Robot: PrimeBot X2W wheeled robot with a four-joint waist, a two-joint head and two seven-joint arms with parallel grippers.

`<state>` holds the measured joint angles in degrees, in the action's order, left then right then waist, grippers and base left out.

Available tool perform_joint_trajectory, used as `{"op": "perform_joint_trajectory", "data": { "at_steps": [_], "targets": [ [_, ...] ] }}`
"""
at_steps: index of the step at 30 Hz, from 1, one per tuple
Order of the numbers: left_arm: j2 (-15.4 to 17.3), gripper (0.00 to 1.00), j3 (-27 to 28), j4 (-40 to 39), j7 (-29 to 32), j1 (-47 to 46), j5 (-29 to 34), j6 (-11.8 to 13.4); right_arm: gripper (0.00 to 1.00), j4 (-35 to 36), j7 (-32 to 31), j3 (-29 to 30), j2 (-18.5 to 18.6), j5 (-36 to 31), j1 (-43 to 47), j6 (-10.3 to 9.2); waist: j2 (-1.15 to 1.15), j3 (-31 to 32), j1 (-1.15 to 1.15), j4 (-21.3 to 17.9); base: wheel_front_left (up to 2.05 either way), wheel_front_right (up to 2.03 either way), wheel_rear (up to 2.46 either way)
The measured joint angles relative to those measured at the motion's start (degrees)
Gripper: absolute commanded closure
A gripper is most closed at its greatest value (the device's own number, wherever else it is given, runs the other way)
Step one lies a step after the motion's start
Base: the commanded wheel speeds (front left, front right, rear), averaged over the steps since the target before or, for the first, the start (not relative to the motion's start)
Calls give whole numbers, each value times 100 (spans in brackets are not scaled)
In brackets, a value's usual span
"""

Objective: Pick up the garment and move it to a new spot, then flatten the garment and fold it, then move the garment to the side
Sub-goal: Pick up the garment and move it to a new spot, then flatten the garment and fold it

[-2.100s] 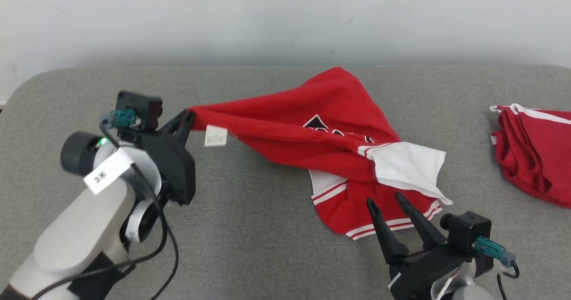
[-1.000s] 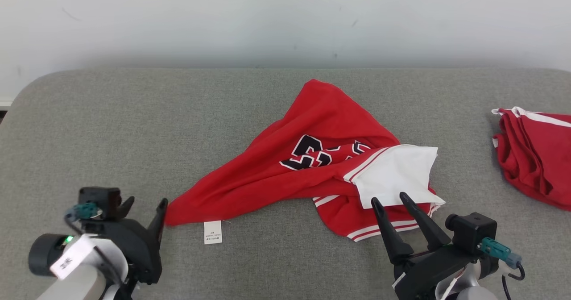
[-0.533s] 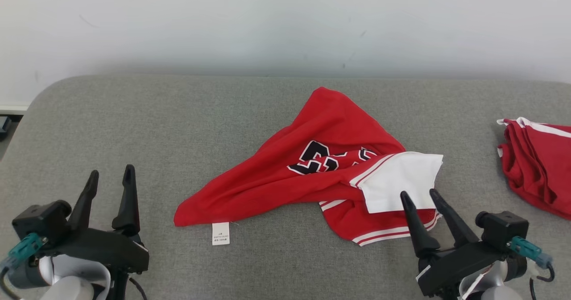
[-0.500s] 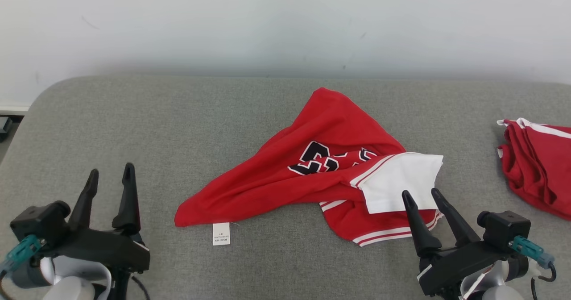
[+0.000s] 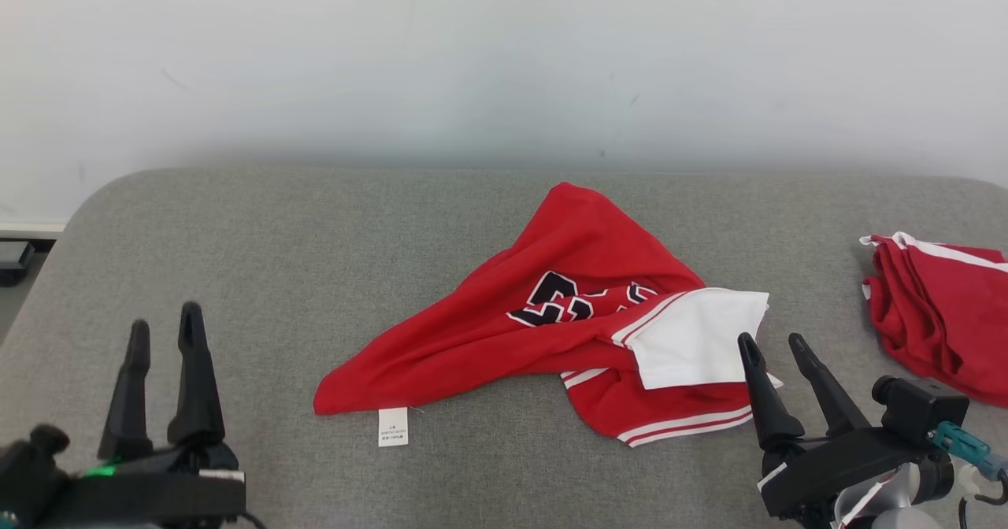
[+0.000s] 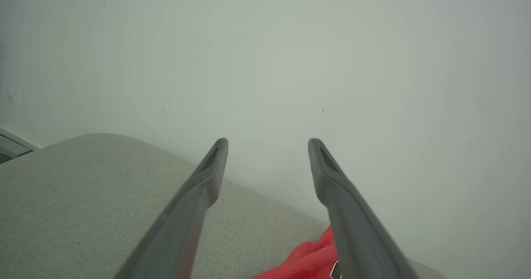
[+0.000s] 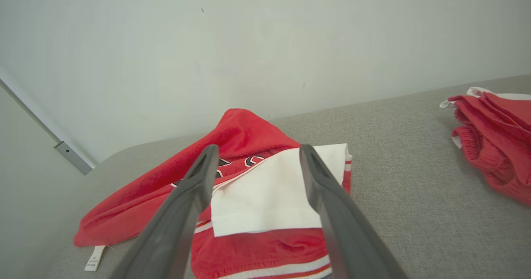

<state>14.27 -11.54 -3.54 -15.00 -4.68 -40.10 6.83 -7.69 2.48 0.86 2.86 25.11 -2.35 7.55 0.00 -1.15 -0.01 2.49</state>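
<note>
Head view: the left claw [image 5: 164, 318] stood released at the lower left, fingers spread and empty, well apart from the cloth. About two seconds earlier it had been clenched on one corner of the garment [image 5: 488, 332], drawing that corner out to the left above the table [image 5: 236, 238]. Since then it had let go and pulled back. The right claw [image 5: 772, 342] was also released and empty, its tips just beside the garment's white panel [image 5: 697, 336], much the same station as before. The camera had tilted meanwhile, so the shift of the whole frame was not read as motion of the things.

The garment lay near the middle of the table, bunched, with the white panel turned over the red.

Judgement: the move to a new spot looked done. Flattening had not begun, and the folded-over panel would need opening first.

Count:
- claws: two
- garment in work: one
- white label [image 5: 393, 427] at its near-left corner: one
- second red garment [image 5: 937, 316], heaped at the right edge, well apart: one
</note>
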Motion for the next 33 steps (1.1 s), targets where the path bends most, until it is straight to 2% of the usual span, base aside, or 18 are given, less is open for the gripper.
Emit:
{"op": "perform_joint_trajectory", "data": {
  "at_steps": [5, 10, 15, 24, 33],
  "targets": [
    [-257, 0, 226, 107, 0, 471, 103, -449, 0, -36, 2, 77, -1, 0, 86, 0, 0, 98, 0, -6, 0, 0, 0],
    [-120, 0, 78, 315, 0, 790, 646, -692, 0, -96, -4, 259, -3, 0, 210, 0, 0, 160, 0, 19, 0, 0, 0],
    [52, 0, -154, 442, 0, 936, 1110, -728, 0, -145, -123, 491, -1, -66, 380, -1, 0, 176, 0, 79, 0, 0, 0],
    [240, 0, -287, 589, 81, 1022, 1363, -683, 0, -203, -134, 584, 0, -153, 560, 0, 0, 139, 0, 132, 0, 0, 0],
    [267, 0, -378, 495, 186, 1039, 1414, -604, 0, -169, -121, 511, -1, -153, 554, 0, 0, 187, 0, 132, 0, 0, 0]
  ]
}}
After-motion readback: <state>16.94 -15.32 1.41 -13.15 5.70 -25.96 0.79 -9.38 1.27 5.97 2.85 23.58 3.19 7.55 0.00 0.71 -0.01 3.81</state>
